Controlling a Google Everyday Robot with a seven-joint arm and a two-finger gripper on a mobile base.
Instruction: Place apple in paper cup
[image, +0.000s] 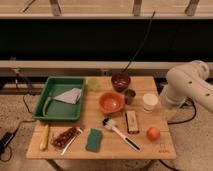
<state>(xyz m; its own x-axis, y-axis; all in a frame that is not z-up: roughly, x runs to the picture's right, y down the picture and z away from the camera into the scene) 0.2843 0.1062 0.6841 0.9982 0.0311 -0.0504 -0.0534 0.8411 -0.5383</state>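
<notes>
Apple (153, 133) sits on counter (161, 148), front right, about 5 o'clock. Paper cup (150, 101) stands upright at apple's 12 o'clock, apart. Hand (170, 102) at cup's 3 o'clock, by counter's edge; open or closed, cannot tell.

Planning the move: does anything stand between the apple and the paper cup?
Nothing visible: bare table separates apple and paper cup. The brown block lies beside that path. The tool is unseen; the arm stands at the right.
</notes>
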